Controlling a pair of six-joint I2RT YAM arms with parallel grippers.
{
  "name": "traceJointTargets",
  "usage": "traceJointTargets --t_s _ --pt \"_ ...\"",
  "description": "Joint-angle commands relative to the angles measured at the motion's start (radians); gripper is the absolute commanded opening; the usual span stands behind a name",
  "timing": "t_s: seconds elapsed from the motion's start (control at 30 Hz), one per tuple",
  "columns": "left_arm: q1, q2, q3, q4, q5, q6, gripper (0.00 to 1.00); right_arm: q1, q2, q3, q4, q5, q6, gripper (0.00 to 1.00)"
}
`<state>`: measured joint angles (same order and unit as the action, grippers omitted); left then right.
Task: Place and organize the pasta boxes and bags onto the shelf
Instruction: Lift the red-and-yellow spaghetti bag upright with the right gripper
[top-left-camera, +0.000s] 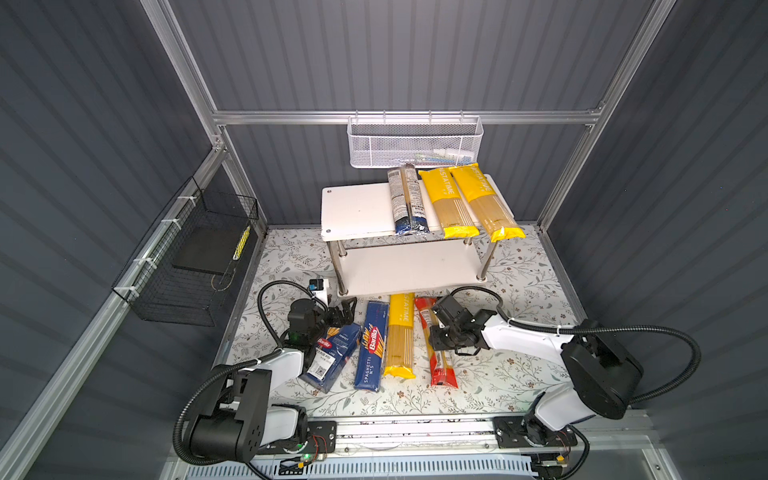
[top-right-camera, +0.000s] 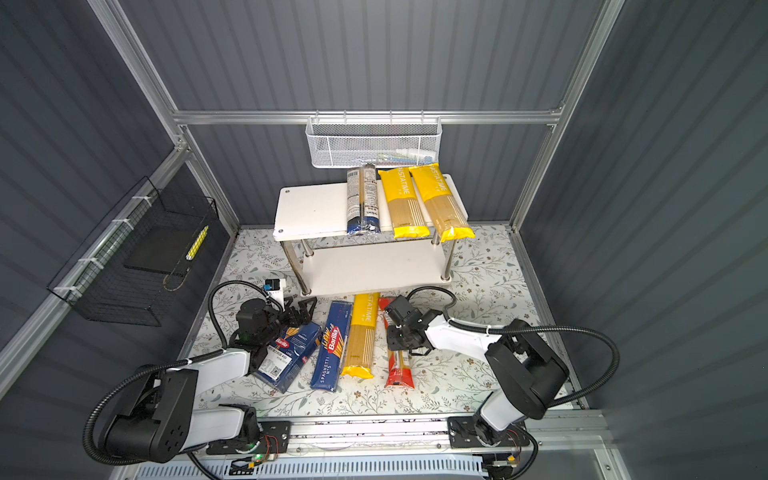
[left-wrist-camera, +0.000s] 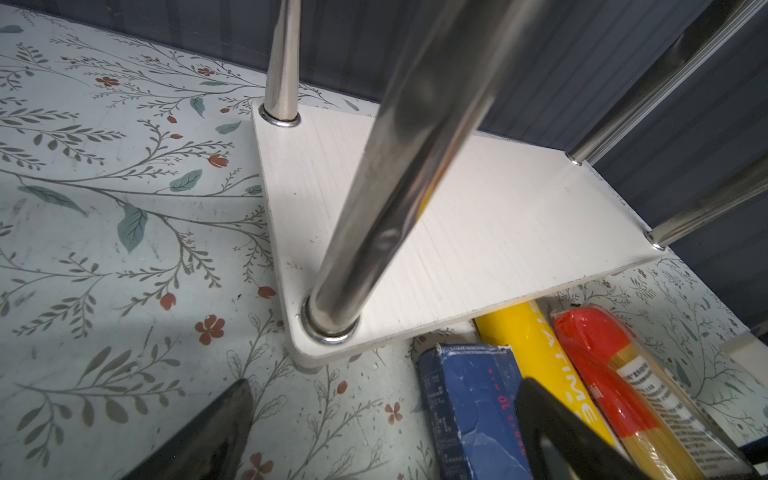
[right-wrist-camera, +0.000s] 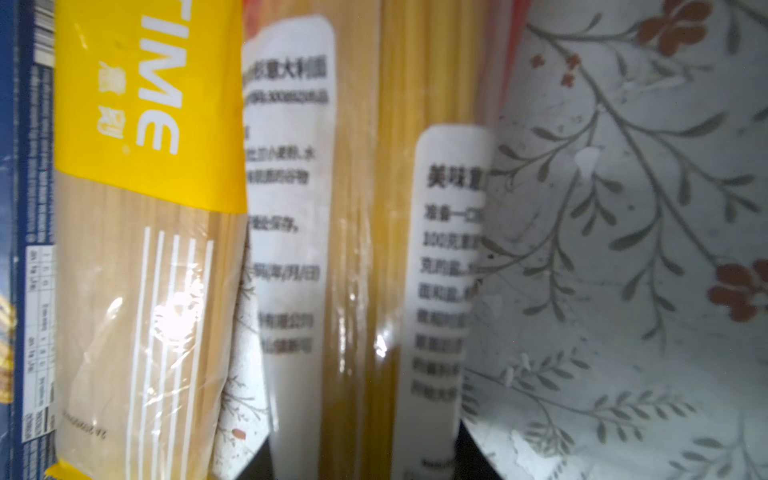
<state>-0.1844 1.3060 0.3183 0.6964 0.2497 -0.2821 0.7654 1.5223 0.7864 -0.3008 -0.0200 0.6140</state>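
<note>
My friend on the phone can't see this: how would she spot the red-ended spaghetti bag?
Find the two-tier white shelf on chrome posts. On the floral table before it, four pasta packages lie side by side; the slim clear spaghetti bag with red ends is rightmost, beneath the right pincer. Its neighbours are yellow or dark blue, never red.

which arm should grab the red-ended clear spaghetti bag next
Right. The right gripper sits directly over the red-ended spaghetti bag, straddling it; the left gripper is open beside the white shelf's chrome post.
</note>
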Motion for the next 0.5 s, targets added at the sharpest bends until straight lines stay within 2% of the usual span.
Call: traceJointTargets --t_s 0.0,0.47 --pt "-0.008 0.001 -0.03 -0.075 0.007 -0.03 0.99 0.003 -0.078 -0.015 0.04 -0.029 -0.026 0.35" --pt "-0.009 0.002 -0.03 -0.075 0.01 -0.031 0.99 0.006 -0.209 0.027 0.097 -0.138 -0.09 0.31"
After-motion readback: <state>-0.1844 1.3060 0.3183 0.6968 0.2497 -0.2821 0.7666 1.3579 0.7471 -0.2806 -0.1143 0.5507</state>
